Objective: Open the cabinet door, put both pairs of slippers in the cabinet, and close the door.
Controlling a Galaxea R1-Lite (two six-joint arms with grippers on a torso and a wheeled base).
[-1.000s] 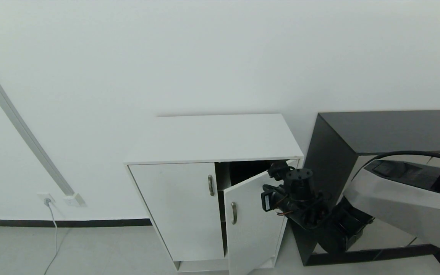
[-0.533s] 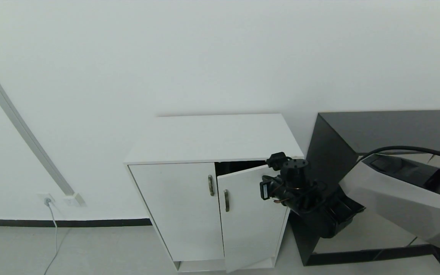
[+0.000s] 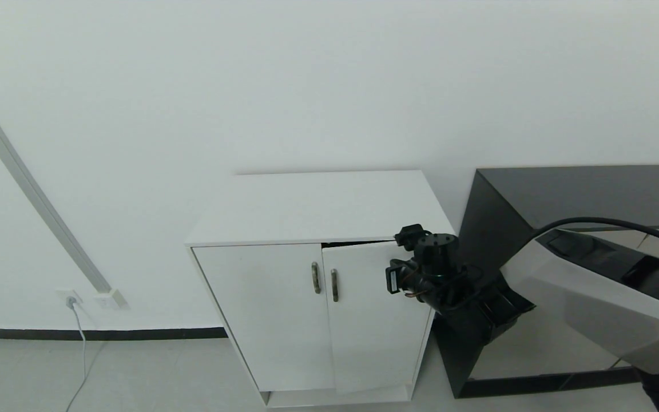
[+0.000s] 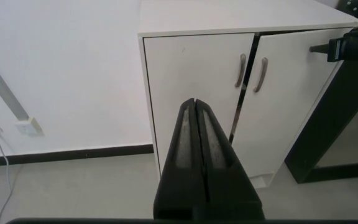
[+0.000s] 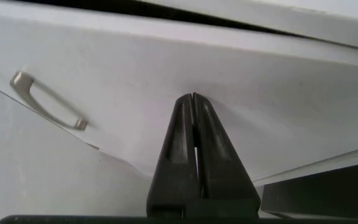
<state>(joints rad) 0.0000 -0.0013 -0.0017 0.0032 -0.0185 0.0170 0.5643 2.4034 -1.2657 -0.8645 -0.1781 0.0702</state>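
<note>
White wall point(image 3: 306, 86) is seen behind the low cabinet point(image 3: 318, 206), which is set just beside a dark unit point(image 3: 564, 194). The right door point(image 3: 375, 320) is nearly shut, with a thin dark gap along its top edge. The right gripper point(image 5: 194, 98) is laid against the door's face with its fingers pressed together, apart from the handle point(image 3: 334, 285). A flat push is probably intended, not a grasp. The left gripper point(image 4: 195, 102), also pinched together and empty, is held back in front of the left door point(image 3: 261, 309), most likely to be kept out of the way. The slippers are judged to be inside (behind the doors).
</note>
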